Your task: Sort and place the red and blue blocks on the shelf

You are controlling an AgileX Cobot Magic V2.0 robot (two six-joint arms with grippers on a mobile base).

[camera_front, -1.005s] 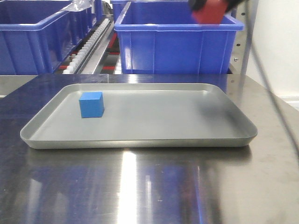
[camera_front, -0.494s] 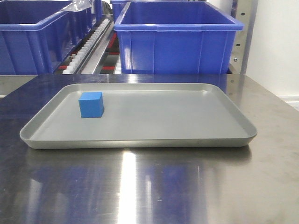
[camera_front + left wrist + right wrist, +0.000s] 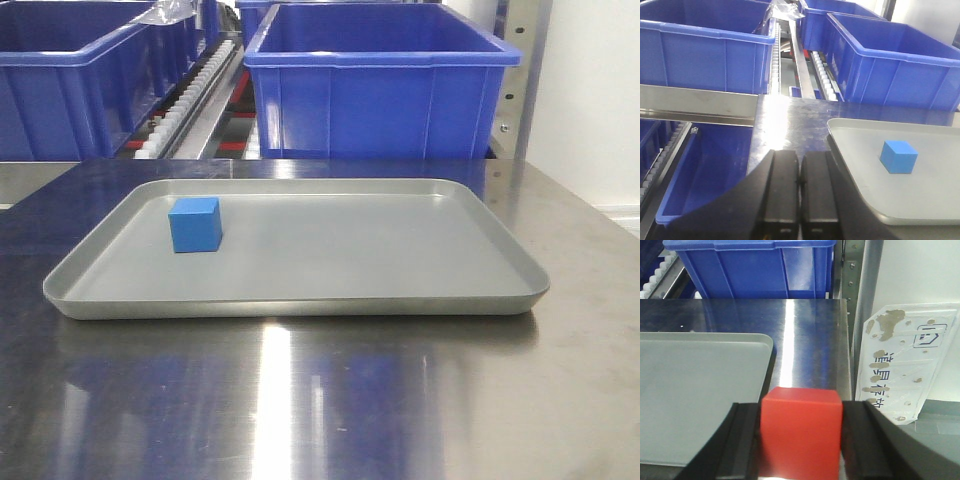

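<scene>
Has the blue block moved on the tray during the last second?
No. The blue block sits at the same spot by the tray's left rim in the front view.

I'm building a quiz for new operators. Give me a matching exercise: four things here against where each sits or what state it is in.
Things:
1 blue block
2 red block
3 left gripper
4 grey tray

Places or states:
a on the steel tabletop
b shut, holding nothing
c on the grey tray
d clamped in the right gripper

Pairs: 1-c, 2-d, 3-b, 4-a.
</scene>
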